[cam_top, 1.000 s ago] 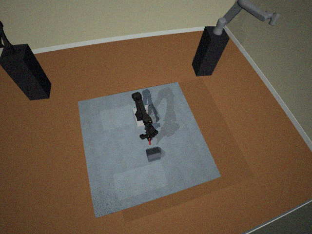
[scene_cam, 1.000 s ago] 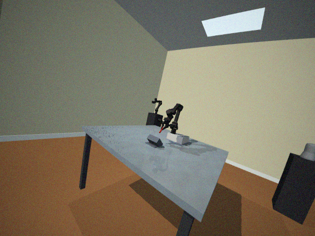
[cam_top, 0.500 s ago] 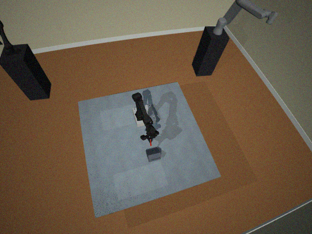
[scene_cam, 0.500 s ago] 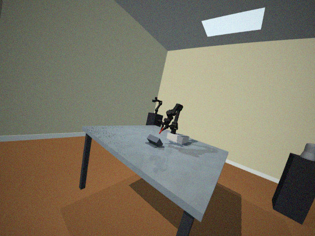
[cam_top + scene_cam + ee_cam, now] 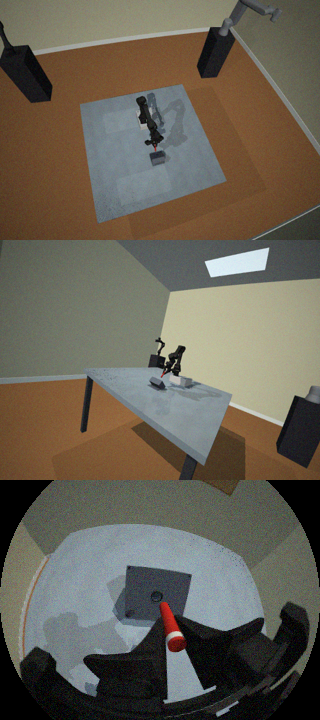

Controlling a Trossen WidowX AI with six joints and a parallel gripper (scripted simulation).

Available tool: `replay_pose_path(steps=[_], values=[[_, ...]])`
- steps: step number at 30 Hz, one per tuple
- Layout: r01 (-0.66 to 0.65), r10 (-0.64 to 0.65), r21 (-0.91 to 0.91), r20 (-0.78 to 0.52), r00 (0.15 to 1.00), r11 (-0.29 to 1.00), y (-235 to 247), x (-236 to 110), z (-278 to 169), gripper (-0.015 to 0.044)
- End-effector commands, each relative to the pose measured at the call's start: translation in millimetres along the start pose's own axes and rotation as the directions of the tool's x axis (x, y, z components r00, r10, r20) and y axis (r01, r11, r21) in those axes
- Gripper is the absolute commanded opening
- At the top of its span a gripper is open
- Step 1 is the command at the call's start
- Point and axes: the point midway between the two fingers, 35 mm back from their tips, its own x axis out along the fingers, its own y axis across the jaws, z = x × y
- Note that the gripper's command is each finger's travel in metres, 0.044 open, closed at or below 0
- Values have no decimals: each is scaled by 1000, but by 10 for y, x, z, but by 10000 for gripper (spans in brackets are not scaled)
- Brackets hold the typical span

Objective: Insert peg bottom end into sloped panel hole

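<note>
A red round peg (image 5: 155,148) (image 5: 162,374) (image 5: 169,619) with a white band near its top end is held tilted. My gripper (image 5: 155,144) (image 5: 164,371) (image 5: 168,619) is shut on the peg. A dark grey block (image 5: 157,158) (image 5: 157,382) (image 5: 142,582) with a sloped face stands on the table just ahead of the gripper. In the wrist view its round hole (image 5: 156,596) shows near the middle of the face, and the peg's far end appears just right of and below it. The peg's bottom end is outside the hole, with a gap to the block in the top and exterior views.
The blue-grey table (image 5: 108,160) (image 5: 180,418) carries the arm's white base (image 5: 143,126) (image 5: 186,381) behind the gripper. Two dark pedestals (image 5: 28,77) (image 5: 215,52) with other arms stand on the floor away from the table.
</note>
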Motion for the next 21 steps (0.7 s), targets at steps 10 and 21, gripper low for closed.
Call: replay_pose_path(steps=[10, 21], values=[[-6, 6, 11, 22, 1000, 1000, 48, 149, 6, 0], [-7, 7, 5, 30, 1000, 1000, 63, 217, -1, 0]])
